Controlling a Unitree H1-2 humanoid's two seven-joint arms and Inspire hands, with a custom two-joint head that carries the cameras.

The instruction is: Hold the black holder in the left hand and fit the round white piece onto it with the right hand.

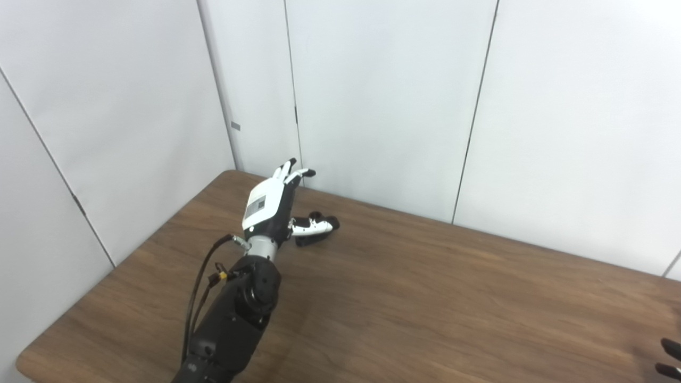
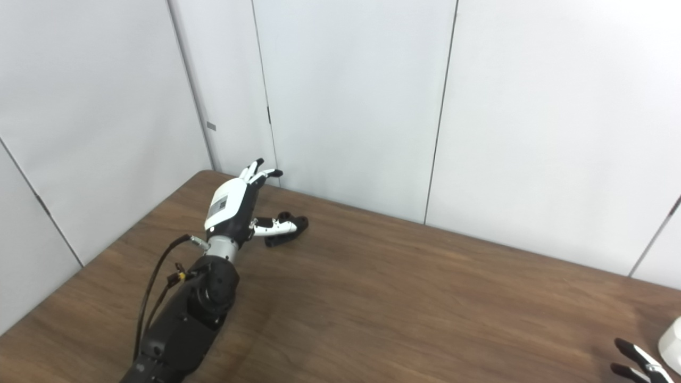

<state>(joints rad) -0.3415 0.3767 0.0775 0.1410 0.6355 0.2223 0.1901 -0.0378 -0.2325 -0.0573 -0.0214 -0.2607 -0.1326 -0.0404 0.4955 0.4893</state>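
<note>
My left hand [image 1: 268,205] reaches to the back left of the brown table [image 1: 425,298]. It is open, with the fingers stretched toward the wall and the thumb out to the right. The small black holder [image 1: 310,240] lies on the table just under the thumb; I cannot tell if they touch. It also shows in the right eye view [image 2: 279,239]. Only the fingertips of my right hand [image 2: 636,361] show at the bottom right, spread and holding nothing. The round white piece [image 2: 671,338] stands at the right edge, just right of those fingertips, mostly cut off.
White wall panels [image 1: 372,96] stand right behind the table's back edge and along its left side. The table's left corner and front left edge [image 1: 32,356] are near my left forearm. Black cables [image 1: 199,287] hang beside the left wrist.
</note>
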